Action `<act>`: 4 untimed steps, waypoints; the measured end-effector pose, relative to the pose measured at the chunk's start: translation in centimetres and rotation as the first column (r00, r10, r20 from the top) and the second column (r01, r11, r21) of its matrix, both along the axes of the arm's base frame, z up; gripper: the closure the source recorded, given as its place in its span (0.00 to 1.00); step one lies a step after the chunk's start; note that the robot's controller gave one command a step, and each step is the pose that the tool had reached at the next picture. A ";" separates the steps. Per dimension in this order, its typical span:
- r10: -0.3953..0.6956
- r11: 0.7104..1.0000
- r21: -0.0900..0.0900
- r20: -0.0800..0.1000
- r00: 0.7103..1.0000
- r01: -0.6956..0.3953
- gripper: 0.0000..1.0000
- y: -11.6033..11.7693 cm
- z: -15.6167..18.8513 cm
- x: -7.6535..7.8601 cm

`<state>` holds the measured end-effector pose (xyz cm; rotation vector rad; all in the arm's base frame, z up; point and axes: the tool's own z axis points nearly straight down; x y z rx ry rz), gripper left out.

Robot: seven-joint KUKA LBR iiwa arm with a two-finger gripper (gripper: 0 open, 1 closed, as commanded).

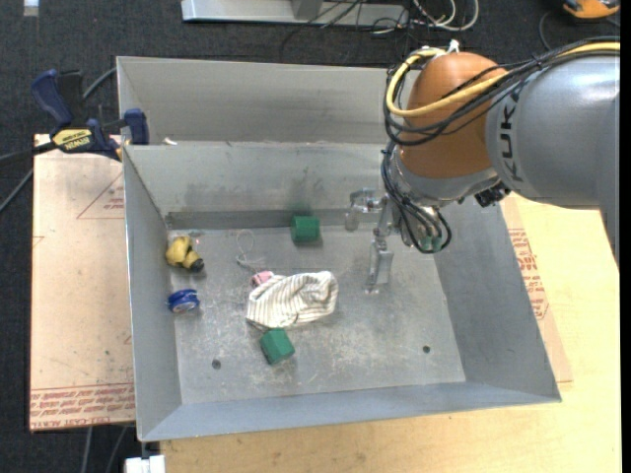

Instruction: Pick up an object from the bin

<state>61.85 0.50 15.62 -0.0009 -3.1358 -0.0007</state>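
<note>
Nearest lies a green block (277, 346). From the left come a yellow toy (181, 253), blue cap (182, 302), crumpled striped cloth (292, 299) and green cube (306, 229). Rightmost, the claw (374, 282) hangs over bare bin (394, 348) floor beside the cloth; I cannot tell how wide it stands.

Cloth (292, 299) in bin (256, 106), left of tool (374, 280)

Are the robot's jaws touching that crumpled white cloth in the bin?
Apart. The camera view shows a strip of bare bin floor between the jaws and the crumpled white cloth.
</note>
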 end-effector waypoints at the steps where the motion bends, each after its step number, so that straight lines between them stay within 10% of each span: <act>1: 0.000 1.000 0.000 0.008 1.000 0.000 0.00 0.0 0.5 0.2; 2: 0.006 1.000 0.001 0.006 1.000 -0.006 0.00 7.2 -4.3 -2.3; 3: 0.046 0.999 0.003 0.013 0.999 -0.046 1.00 4.2 -8.4 -2.6; 4: 0.049 0.999 0.002 0.013 0.999 -0.049 1.00 4.3 -8.4 -2.6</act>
